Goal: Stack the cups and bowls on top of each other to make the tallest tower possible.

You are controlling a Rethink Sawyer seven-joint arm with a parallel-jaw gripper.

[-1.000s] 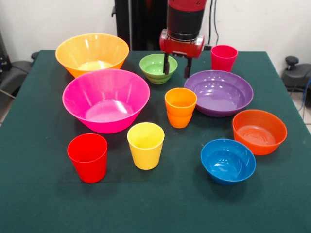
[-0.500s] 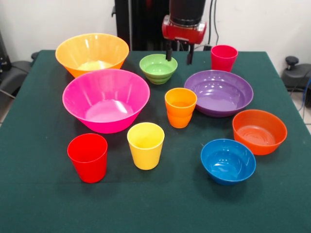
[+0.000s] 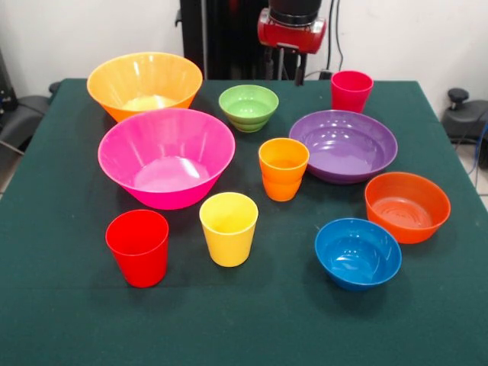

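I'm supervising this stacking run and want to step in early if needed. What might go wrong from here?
Nothing is stacked yet, and the pieces sit close together. The orange cup stands right beside the purple bowl, so a descending gripper may knock one while reaching the other. The tapered red cup and yellow cup look light and glossy; they might slip or tip in a grasp.

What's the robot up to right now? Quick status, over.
Gripper open, empty, raised behind and right of green bowl. Cups and bowls all separate on table, nothing stacked. Nothing in the way.
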